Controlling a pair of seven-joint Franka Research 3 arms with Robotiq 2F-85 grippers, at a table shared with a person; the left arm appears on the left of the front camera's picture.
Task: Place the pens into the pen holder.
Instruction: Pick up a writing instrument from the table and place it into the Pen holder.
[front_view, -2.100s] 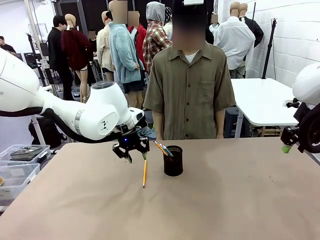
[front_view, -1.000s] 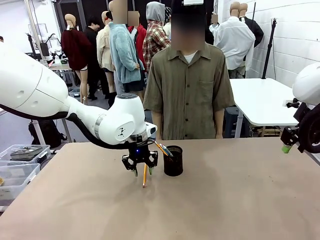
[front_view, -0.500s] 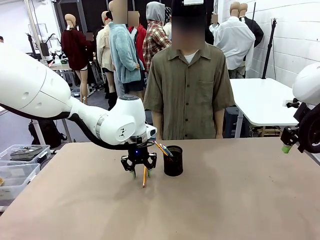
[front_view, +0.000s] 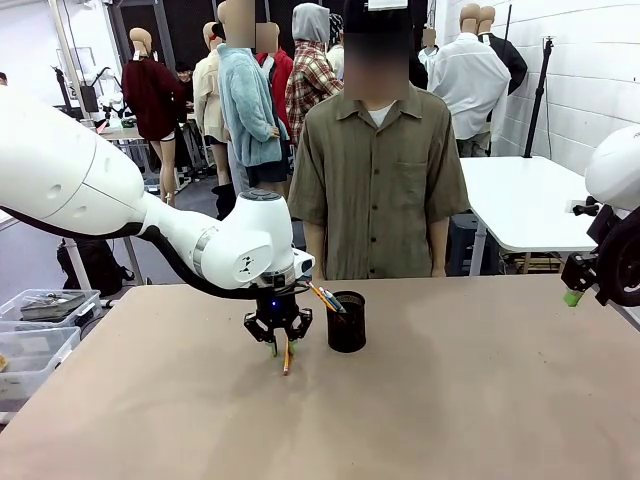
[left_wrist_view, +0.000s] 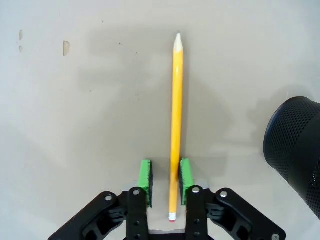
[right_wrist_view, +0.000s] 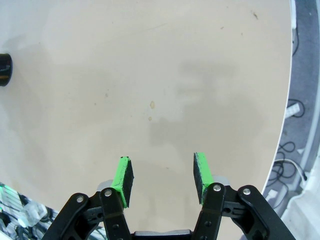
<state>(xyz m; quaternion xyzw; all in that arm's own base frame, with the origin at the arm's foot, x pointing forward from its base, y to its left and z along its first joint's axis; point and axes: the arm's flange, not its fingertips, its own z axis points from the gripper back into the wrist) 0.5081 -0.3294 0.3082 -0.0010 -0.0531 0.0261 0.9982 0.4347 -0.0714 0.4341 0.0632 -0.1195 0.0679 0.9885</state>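
Your left gripper (front_view: 280, 350) is low over the table (front_view: 450, 400), just left of the pen holder (front_view: 347, 322), and its green pads straddle the yellow pencil (front_view: 287, 358). In the left wrist view the gripper (left_wrist_view: 165, 180) has its fingers narrowed around the pencil (left_wrist_view: 176, 115) near its eraser end: the right pad looks to be touching the shaft, while a slim gap remains on the left pad's side, so you have not yet clamped it. The pencil lies flat on the table with its sharpened tip pointing away from the wrist. The holder (left_wrist_view: 295, 150) sits at the right edge of that view, apart from the pencil.

From the front, the holder stands upright at the far middle of the table, in front of the person (front_view: 380, 170), with two pens (front_view: 325, 298) already leaning out of its left rim.

Your right gripper (front_view: 575, 280) hangs at the far right edge, above the table. In its wrist view the gripper (right_wrist_view: 162, 175) has its fingers spread wide with nothing between them, over bare table, and the holder (right_wrist_view: 4, 70) shows at the left edge.
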